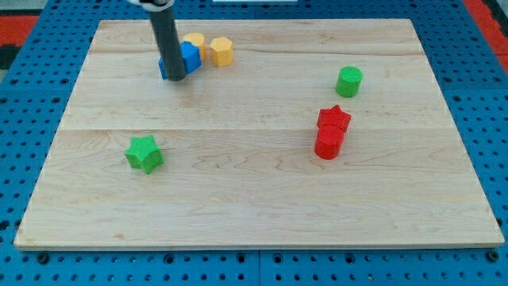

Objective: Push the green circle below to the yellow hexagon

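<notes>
We've no fingers on this rig, just a rod, so nothing is held. Our tip (176,77) sits at the view's top left, touching or just in front of the blue block (184,57) (shape unclear, rod hides part). A yellow block (194,44) peeks out behind the blue one, w/ the yellow hexagon (221,51) just right of it. Green circle (348,81) stands well apart at the bench's (254,199) right. Below it, red star (334,119) touches red cylinder (329,143). Green star (144,153) sits lower left.
</notes>
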Motion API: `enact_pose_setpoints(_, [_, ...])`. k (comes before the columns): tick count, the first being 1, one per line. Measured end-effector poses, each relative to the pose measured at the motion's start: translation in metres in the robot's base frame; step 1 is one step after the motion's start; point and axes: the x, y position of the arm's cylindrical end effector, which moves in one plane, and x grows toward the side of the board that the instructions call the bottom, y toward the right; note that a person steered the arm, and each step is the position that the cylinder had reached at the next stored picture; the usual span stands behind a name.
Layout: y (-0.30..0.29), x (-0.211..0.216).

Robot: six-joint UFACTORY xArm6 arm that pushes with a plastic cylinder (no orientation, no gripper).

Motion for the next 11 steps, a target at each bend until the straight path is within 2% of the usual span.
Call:
enact_pose_setpoints(1, [0.011,-0.039])
enact_pose_setpoints(2, [0.043,-0.041])
enact_pose_setpoints(5, [0.29,-0.001])
enact_pose_setpoints(6, [0.327,0.004])
enact_pose_setpoints(7, [0.27,0.004])
enact_pose_setpoints(10, [0.299,0.038])
enact_pose_setpoints(11, [0.231,0.039])
